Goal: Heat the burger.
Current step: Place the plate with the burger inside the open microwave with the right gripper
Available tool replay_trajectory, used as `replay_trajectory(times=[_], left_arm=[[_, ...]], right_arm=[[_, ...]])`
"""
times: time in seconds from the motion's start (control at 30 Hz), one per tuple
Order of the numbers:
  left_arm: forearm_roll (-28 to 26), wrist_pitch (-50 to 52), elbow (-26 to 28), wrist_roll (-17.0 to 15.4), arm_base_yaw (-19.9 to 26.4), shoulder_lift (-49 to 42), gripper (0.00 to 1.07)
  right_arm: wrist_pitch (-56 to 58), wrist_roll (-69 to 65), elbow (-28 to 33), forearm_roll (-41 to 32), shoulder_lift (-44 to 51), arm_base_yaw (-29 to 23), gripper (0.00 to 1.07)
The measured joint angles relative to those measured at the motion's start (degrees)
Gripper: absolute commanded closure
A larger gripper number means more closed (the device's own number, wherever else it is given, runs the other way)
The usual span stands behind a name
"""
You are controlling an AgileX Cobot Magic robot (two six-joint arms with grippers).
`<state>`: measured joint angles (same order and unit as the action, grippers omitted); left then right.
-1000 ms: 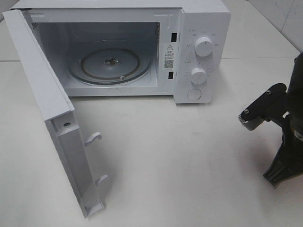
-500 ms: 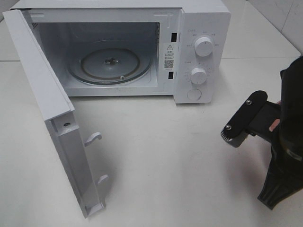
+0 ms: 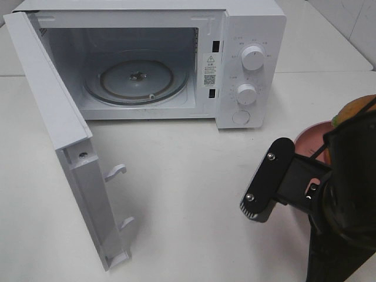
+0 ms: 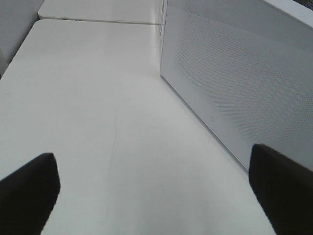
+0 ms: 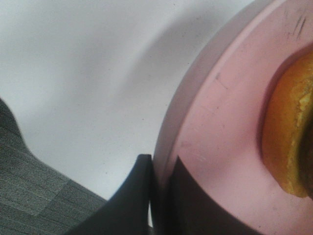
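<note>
The right claw (image 5: 160,171) is seen closed narrow on the rim of the pink plate (image 5: 220,122). One of its dark fingers (image 5: 139,193) is pressed against the outer side of the rim and the other is laid over the inner side. Just beyond the tips, further in on the plate, the burger (image 5: 288,142) is found, and only the golden-brown edge of its bun is shown in the wrist view. Whether the plate is lifted off the white table (image 5: 88,73) cannot be told.

From the high camera the claw itself is hidden under the black right arm (image 3: 346,194). The plate (image 3: 310,136) and the burger (image 3: 354,107) are glimpsed just past that arm, the burger being partly covered by it. Well ahead of the claw and off to its left, the white microwave (image 3: 252,23) is set on the table (image 3: 194,194). Its door (image 3: 47,100) is swung wide open, and the glass turntable (image 3: 138,79) is shown bare inside. Two round knobs (image 3: 252,57) and a round button (image 3: 241,117) are placed on the panel beside the cavity.

The left claw (image 4: 156,196) is held wide open, well above the table (image 4: 98,98), with nothing between its fingers (image 4: 27,191). The door's meshed outer face (image 4: 234,73) is seen close ahead of it, to its right.
</note>
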<state>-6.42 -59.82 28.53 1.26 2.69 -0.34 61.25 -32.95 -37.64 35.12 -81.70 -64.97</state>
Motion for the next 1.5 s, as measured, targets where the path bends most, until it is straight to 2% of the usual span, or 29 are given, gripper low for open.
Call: replay_trajectory(times=[0.63,1.3,1.43,1.5], left_arm=[[0.0,0.0,0.0,0.0,0.0,0.0,0.03],[0.0,0.0,0.0,0.0,0.0,0.0,0.03],[0.0,0.0,0.0,0.0,0.0,0.0,0.03],[0.0,0.0,0.0,0.0,0.0,0.0,0.03]], right_arm=[[-0.4,1.5,0.0,-0.1,0.0,-12.0,1.07],[-13.2,18.7,0.0,6.2,0.0,-12.1,1.07],[-15.9,21.7,0.0,6.2,0.0,-10.6,1.07],[-18.6,25.9,0.0,6.5,0.0,-6.2,1.07]])
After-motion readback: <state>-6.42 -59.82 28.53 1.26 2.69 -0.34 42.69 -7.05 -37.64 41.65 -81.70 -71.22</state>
